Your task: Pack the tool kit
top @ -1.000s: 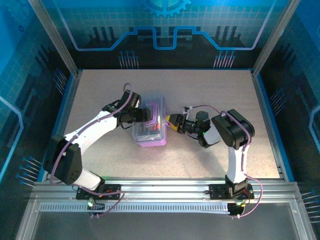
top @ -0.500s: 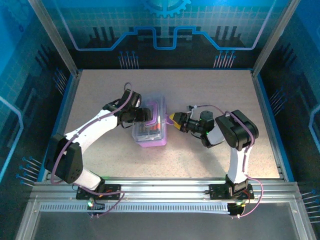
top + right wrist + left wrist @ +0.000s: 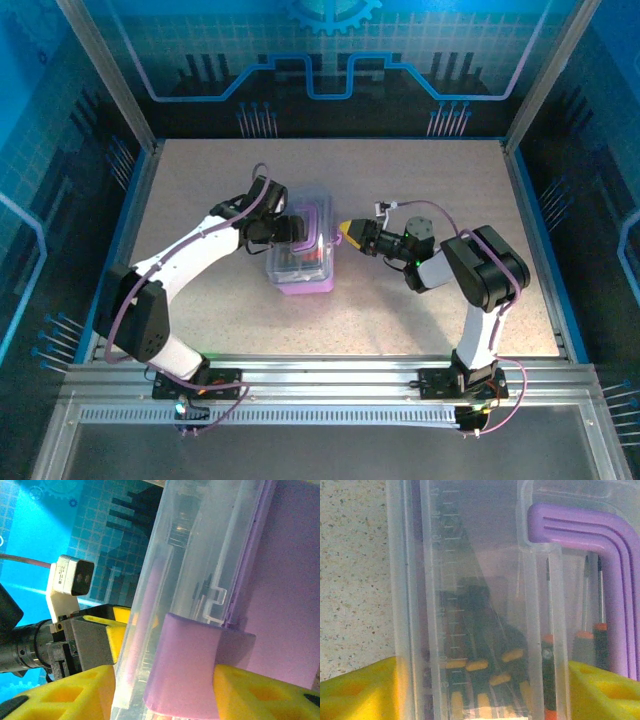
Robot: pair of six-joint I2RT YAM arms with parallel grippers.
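Note:
The tool kit [image 3: 300,252] lies mid-table, a clear lid over a purple base. My left gripper [image 3: 289,228] holds its left side. In the left wrist view its yellow fingers [image 3: 357,692] straddle the left part of the clear lid [image 3: 485,570], with orange-black screwdrivers [image 3: 485,667] inside and the purple handle [image 3: 615,580] to the right. My right gripper [image 3: 344,232] meets the case's right edge. In the right wrist view its fingertips [image 3: 260,692] pinch a purple tab [image 3: 192,665] and the clear lid edge [image 3: 135,645] between them.
Speckled tabletop [image 3: 420,180] lies open all around the case. Metal frame posts [image 3: 140,130] and blue walls bound the table. The left gripper's body and camera [image 3: 70,580] sit close behind the case in the right wrist view.
My right gripper slid a little toward the back along the case's right edge and its jaws narrowed onto it. The left gripper kept its hold.

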